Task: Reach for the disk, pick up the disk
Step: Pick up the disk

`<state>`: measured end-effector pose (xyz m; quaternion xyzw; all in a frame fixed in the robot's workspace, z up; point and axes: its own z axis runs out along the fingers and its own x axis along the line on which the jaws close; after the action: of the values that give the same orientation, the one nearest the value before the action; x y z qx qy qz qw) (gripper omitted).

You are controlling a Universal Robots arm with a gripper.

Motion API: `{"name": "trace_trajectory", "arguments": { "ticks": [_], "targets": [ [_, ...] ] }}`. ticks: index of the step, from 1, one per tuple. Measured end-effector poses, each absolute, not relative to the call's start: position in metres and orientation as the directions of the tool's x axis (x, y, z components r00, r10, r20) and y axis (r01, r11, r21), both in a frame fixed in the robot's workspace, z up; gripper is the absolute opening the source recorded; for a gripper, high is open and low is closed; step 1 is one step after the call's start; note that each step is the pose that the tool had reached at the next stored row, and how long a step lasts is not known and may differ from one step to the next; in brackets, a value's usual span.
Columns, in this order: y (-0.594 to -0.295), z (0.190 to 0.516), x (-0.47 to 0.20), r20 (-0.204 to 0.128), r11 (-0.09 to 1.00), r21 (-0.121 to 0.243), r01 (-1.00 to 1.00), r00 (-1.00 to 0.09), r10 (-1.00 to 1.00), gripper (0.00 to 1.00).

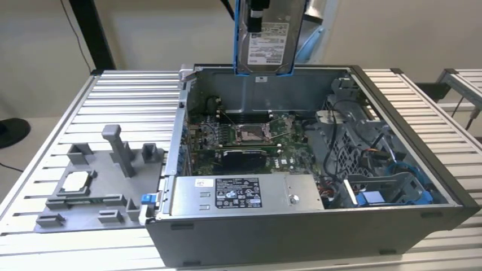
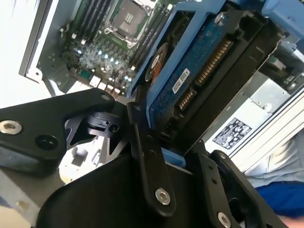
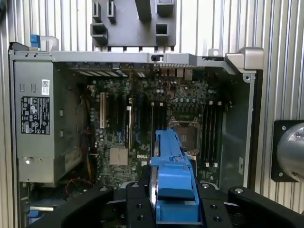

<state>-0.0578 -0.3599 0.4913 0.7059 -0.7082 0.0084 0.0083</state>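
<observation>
**Already aloft: the disk hangs above the open computer case**

Plainly, the disk (image 1: pixel 269 39) is off the machine: in the exterior view it hangs upright, long axis vertical, label facing the camera, blue rails down both edges, its lower end just above the far wall of the computer case (image 1: pixel 407 226). The gripper (image 3: pixel 175 209) is closed on the disk, its black fingers (image 2: pixel 147 161) pressing the blue rail from either side; in the second wrist view the drive's circuit-board face and connectors run away from the fingers. Below lies the motherboard (image 3: pixel 142 128), with the power supply (image 1: pixel 241 195) along the near wall. The case sits on a slatted metal table (image 1: pixel 113 101) beside a grey fixture (image 1: pixel 98 186), well apart from the disk.
</observation>
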Motion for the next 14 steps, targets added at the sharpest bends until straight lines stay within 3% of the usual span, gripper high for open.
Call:
{"name": "trace_trajectory", "arguments": {
  "ticks": [14],
  "targets": [
    [-0.36, 0.491, -0.001, 0.023, 0.003, 0.0, -1.0, -0.003, -1.0, 0.0]
  ]
}}
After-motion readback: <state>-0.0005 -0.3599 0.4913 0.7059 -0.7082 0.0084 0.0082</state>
